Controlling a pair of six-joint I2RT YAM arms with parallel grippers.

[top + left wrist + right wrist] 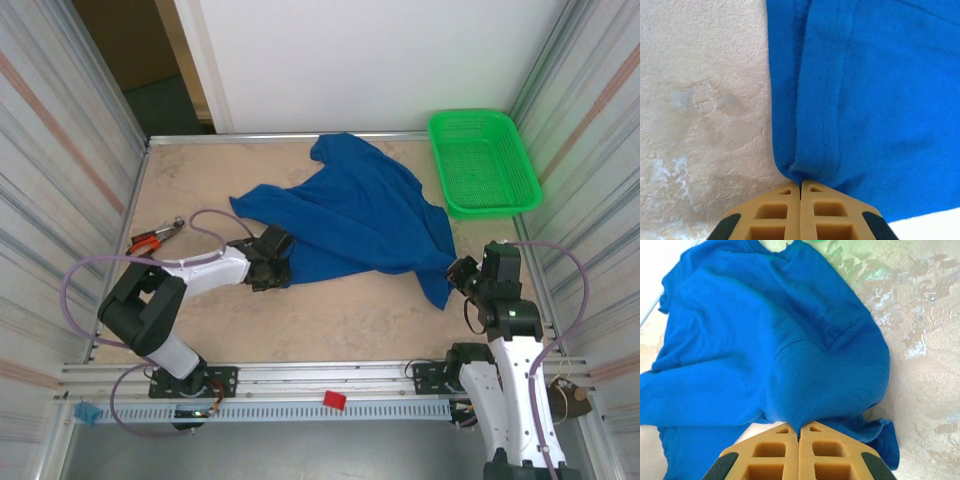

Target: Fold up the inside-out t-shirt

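shirt: rumpled, mid-counter toward far edge | left gripper: clamped on its hem, left side | right gripper: clamped on a bunched corner, right side | step: likely spreading flat | next: draw both grips apart evenly, without slipping

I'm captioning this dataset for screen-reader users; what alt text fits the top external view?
A blue t-shirt lies rumpled on a beige table, its near edge pinched by the left gripper and the right gripper. A green basket sits at the far right; red-handled pliers lie at the left.
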